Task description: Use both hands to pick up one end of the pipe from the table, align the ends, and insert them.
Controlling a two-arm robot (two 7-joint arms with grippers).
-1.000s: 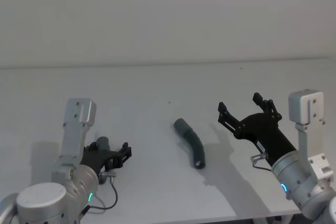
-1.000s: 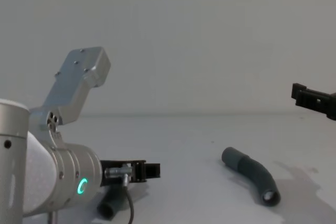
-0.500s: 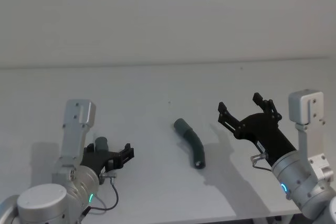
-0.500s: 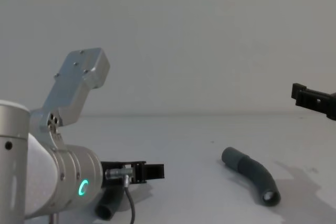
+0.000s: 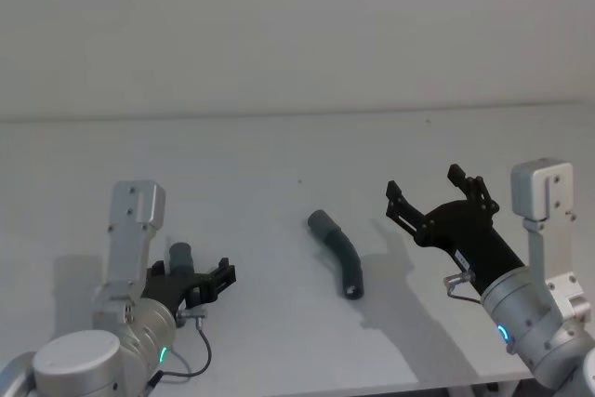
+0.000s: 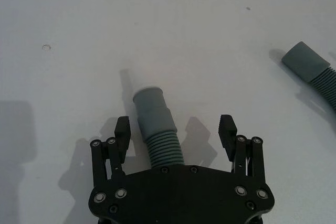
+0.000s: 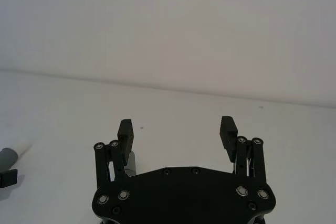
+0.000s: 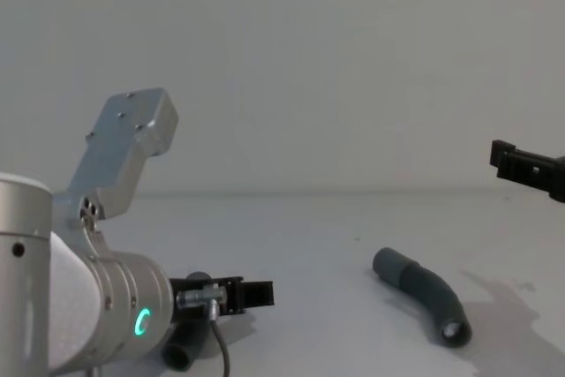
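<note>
Left gripper (image 6: 175, 128): jaws wide, low near the table's (image 5: 279, 155) front-left corner, straddling the left hose (image 6: 164, 148).
Grip: centre it and close on the ribs just behind the cuff (image 6: 149, 102), probably leaving the cuff free.
Right gripper (image 5: 424, 183): spread, raised near the right edge.
Other hose (image 5: 339, 250): mid-table, untouched.

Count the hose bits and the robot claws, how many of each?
Hose pieces: 2, the left hose piece and the middle hose piece.
Grippers: 2, the left gripper and the right gripper, both open.
Total: 4.
</note>
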